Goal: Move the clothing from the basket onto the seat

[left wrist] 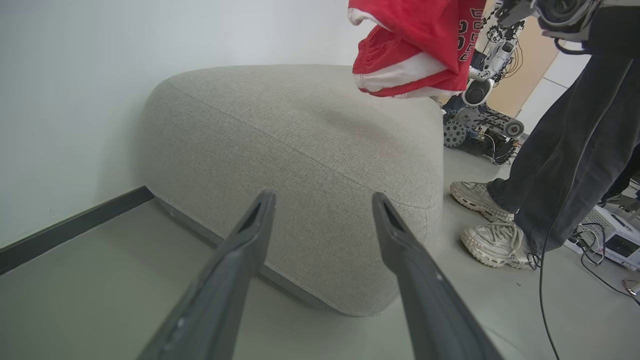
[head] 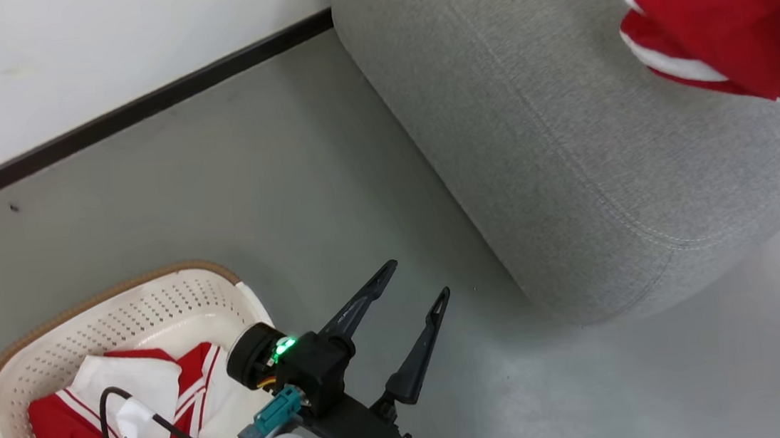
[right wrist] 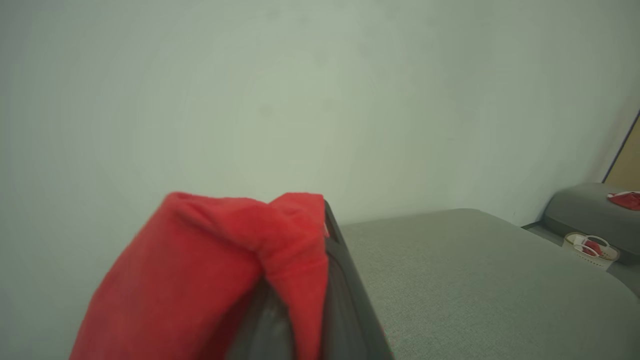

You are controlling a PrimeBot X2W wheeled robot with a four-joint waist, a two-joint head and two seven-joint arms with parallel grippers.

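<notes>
Left end effector [head: 419,278] spread near seat [head: 570,159] edge

Head camera looked steeply down at the floor [head: 251,189], basket [head: 155,306] near left, sofa [head: 570,159] far right. Left wrist camera sat low, facing the sofa's near end. Right wrist camera rode high and close over the sofa top, facing the wall [right wrist: 300,100]. All three shared the sofa.
</notes>
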